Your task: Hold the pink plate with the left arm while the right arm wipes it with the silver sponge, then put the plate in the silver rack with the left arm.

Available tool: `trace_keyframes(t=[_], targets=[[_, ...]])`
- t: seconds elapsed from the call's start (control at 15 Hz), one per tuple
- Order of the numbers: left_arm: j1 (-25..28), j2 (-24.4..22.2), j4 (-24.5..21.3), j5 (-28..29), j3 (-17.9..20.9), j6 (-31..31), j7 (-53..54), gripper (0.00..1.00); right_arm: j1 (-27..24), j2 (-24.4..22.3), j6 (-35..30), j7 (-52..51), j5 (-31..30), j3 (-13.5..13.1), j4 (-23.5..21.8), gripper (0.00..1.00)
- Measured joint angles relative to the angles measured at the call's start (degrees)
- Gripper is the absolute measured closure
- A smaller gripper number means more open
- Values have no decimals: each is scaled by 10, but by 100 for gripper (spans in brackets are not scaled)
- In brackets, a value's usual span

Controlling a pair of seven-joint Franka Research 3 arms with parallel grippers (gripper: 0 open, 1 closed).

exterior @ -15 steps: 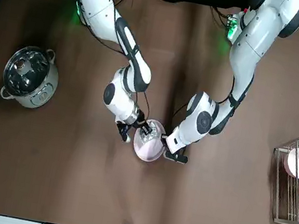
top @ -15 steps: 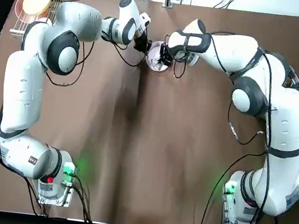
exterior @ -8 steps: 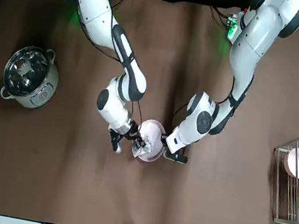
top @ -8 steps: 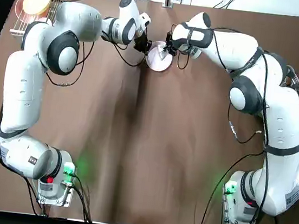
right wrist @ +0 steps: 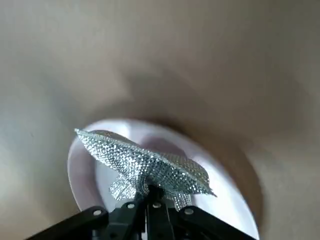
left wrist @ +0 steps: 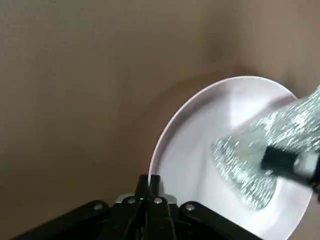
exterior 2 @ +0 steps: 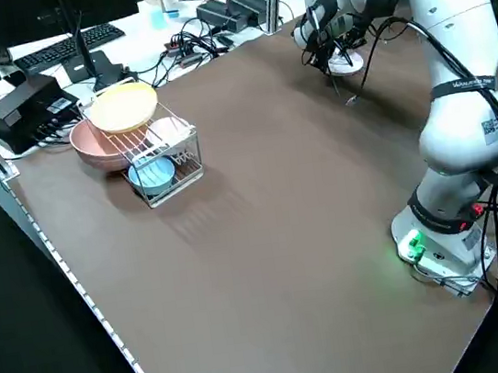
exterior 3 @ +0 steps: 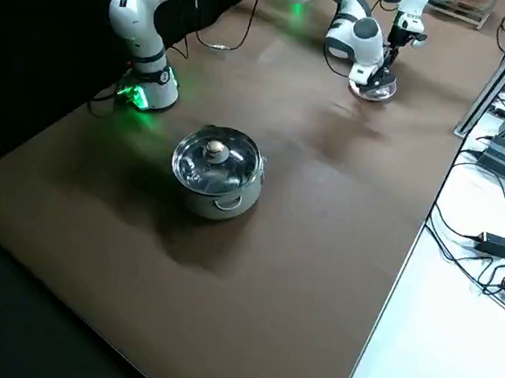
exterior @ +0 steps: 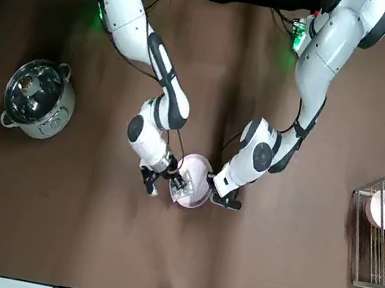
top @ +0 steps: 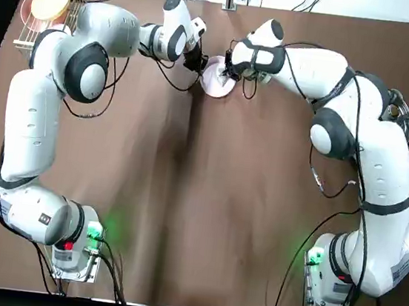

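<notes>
While left gripper (left wrist: 149, 186) pinches the pink plate (left wrist: 200, 145) rim, right gripper (right wrist: 149, 192) clamps the silver sponge (right wrist: 145, 165) on the plate face, silver rack (exterior: 378, 233) well apart. Risk — wipe force twists plate out of that thin rim grip.

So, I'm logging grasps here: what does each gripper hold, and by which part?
The left gripper pinches the pink plate at its rim. The right gripper clamps the silver sponge at its narrow middle, over the plate.
</notes>
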Motion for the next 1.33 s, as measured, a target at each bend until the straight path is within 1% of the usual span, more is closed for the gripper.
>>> trace_keyframes(t=[0.13,0.27,0.4,0.53,0.73,1.0,1.33], targets=[[0,0,0,0,0,0,0,98,28,0,4,1,-2,-11,0,98],[0,0,0,0,0,0,0,98,48,1,12,13,-2,-15,0,98],[0,0,0,0,0,0,0,98,55,5,41,31,-2,-17,0,98],[0,0,0,0,0,0,0,98,54,10,55,43,-2,-21,3,98],[0,0,0,0,0,0,0,98,52,11,56,46,-16,-28,3,98],[0,0,0,0,0,0,0,98,55,8,54,46,-43,-40,-8,98],[0,0,0,0,0,0,0,98,71,-11,22,46,-77,-45,-29,98]])
